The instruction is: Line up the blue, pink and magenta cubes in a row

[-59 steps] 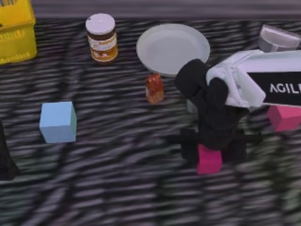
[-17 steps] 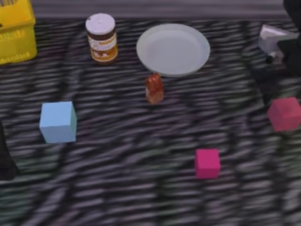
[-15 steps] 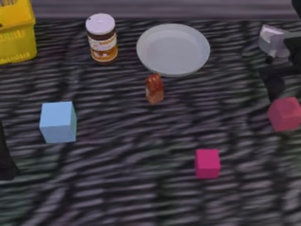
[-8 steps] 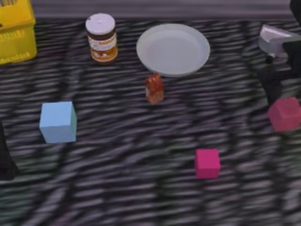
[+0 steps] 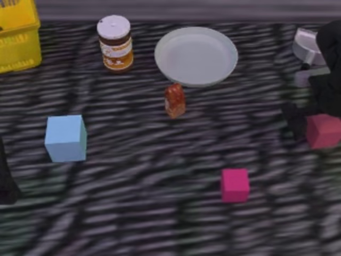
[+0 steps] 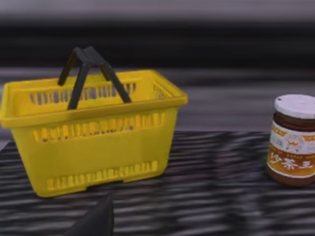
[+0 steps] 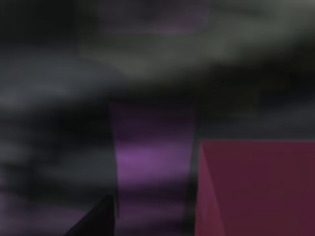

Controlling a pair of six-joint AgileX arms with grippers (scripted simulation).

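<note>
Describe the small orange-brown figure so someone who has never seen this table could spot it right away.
Start at the round white plate near the table's far edge. Just in front of its near rim, a little towards the table's left, stands the orange-brown figure by itself. Unlike the blue cube, magenta cube and pink cube, it is small, lumpy and irregular.

Right gripper (image 5: 319, 114) and left arm (image 5: 6, 181): black, no markings visible

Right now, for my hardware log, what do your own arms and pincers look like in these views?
Little shows. The right arm at the top view's right edge is matte black and bulky, with a dark finger reaching beside the pink cube. The left arm is only a black sliver at the left edge. No cables or markings are visible.
</note>
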